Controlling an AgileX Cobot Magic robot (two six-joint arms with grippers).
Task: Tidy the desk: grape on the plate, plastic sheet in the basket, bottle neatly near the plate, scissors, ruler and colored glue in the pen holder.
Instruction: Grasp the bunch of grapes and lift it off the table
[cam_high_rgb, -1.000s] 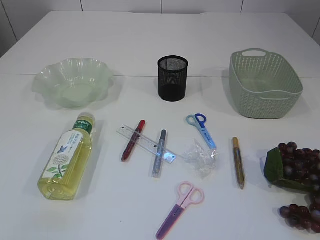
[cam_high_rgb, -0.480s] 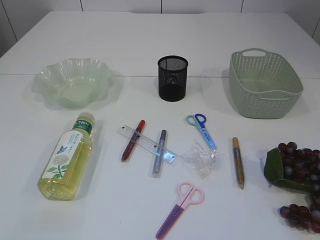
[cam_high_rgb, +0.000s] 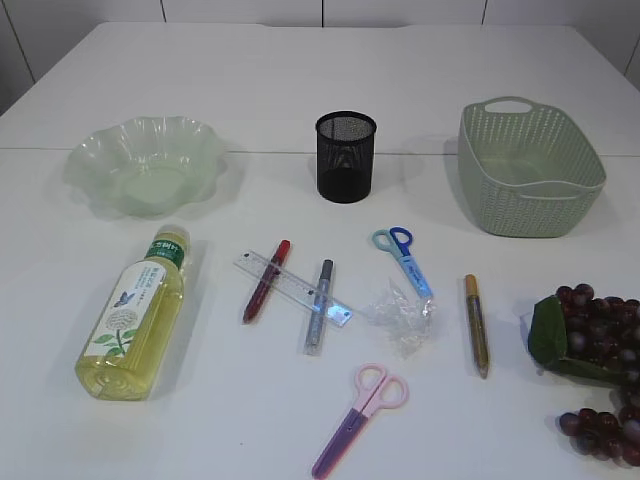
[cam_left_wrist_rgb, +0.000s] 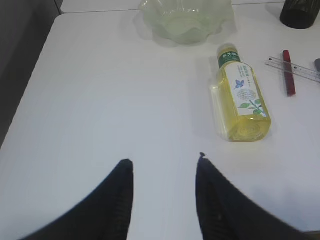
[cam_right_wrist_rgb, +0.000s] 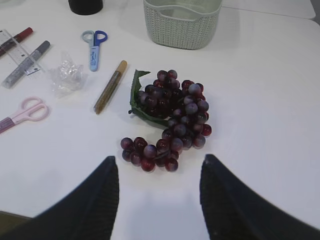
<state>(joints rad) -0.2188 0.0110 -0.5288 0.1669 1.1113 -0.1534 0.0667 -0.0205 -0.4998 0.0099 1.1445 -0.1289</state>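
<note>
A dark purple grape bunch (cam_right_wrist_rgb: 175, 107) with a green leaf lies just ahead of my open right gripper (cam_right_wrist_rgb: 159, 159), a smaller cluster (cam_right_wrist_rgb: 150, 152) nearest the empty jaws. The yellow bottle (cam_left_wrist_rgb: 241, 95) lies on its side, ahead and right of my open, empty left gripper (cam_left_wrist_rgb: 164, 160). In the exterior view the green plate (cam_high_rgb: 145, 165), black mesh pen holder (cam_high_rgb: 346, 155) and green basket (cam_high_rgb: 528, 165) stand along the back. Crumpled plastic sheet (cam_high_rgb: 400, 315), clear ruler (cam_high_rgb: 293, 288), blue scissors (cam_high_rgb: 403, 258), pink scissors (cam_high_rgb: 360, 405) and red (cam_high_rgb: 266, 280), silver (cam_high_rgb: 319, 305) and gold (cam_high_rgb: 476, 325) glue pens lie mid-table. Neither gripper shows there.
The ruler lies across the red and silver glue pens. The table's front edge (cam_left_wrist_rgb: 30, 95) runs close beside the left gripper. The grapes lie near the right border of the exterior view.
</note>
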